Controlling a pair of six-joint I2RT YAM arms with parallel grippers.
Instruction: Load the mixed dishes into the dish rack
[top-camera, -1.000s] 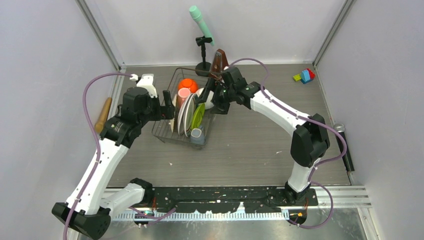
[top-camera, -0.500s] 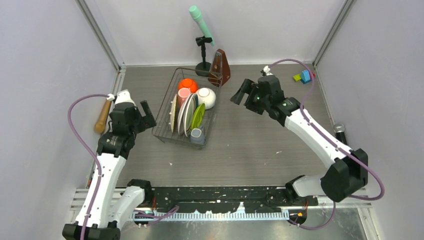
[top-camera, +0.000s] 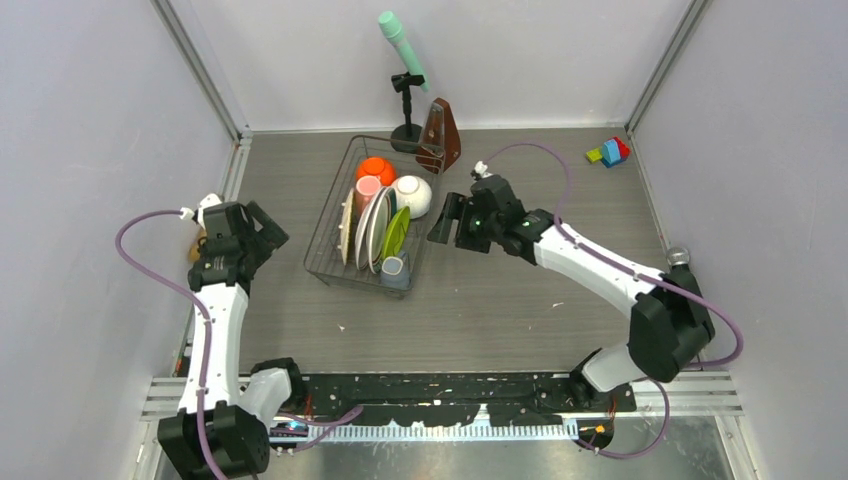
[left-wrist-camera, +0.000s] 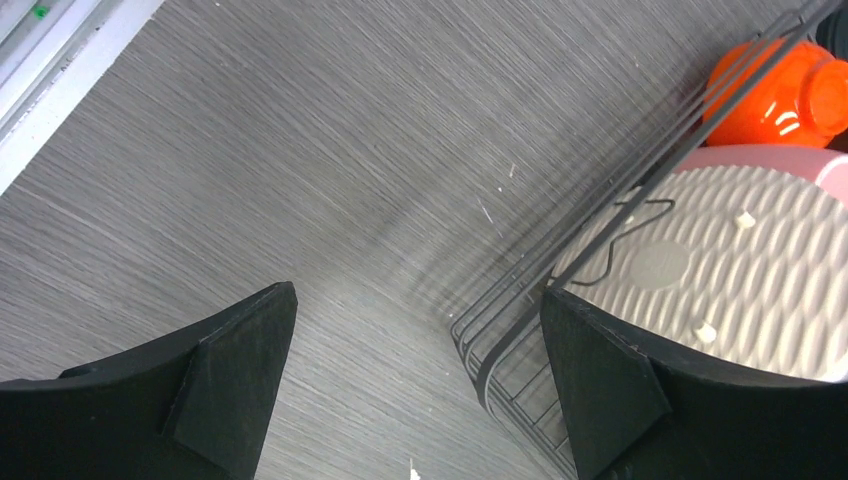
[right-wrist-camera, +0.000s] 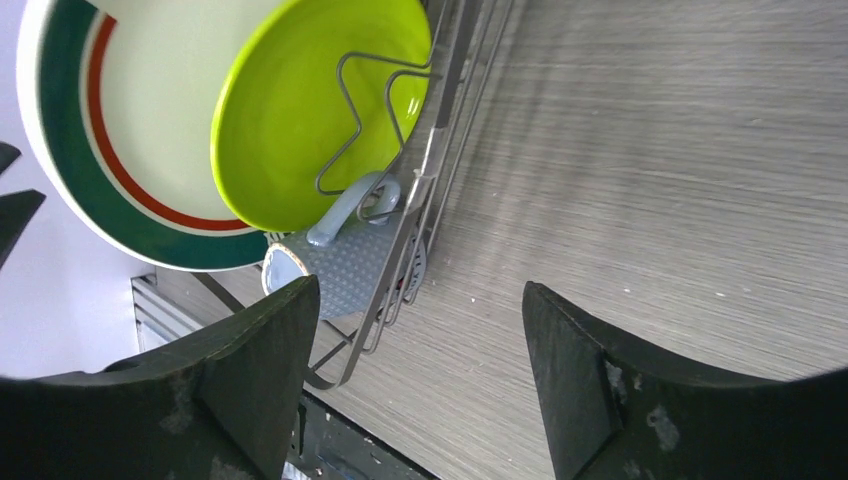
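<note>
The dark wire dish rack (top-camera: 323, 225) stands at the middle of the table. In it are the orange bowl (top-camera: 376, 168), pink mug (top-camera: 367, 187), white bowl (top-camera: 413, 195), tan woven plate (top-camera: 346, 228), white plates with red-green marks (top-camera: 373, 228), lime-green plate (top-camera: 397, 233) and a small pale cup (top-camera: 395, 268). My left gripper (top-camera: 264, 228) is open and empty, left of the rack. The left wrist view shows the rack corner (left-wrist-camera: 500, 340) and woven plate (left-wrist-camera: 720, 270). My right gripper (top-camera: 447, 218) is open and empty, right of the rack, facing the green plate (right-wrist-camera: 310, 110) and cup (right-wrist-camera: 335, 265).
A brown metronome (top-camera: 438, 135) and a teal microphone on a stand (top-camera: 403, 50) stand just behind the rack. Toy blocks (top-camera: 609, 152) lie at the far right. A wooden stick (top-camera: 198, 243) lies by the left wall, partly behind my left arm. A black bar (top-camera: 690, 300) lies along the right edge.
Both grippers have drawn back from the rack. The left one moved left and nearer. The right one swung out to the right, then came back beside the rack's right side.
</note>
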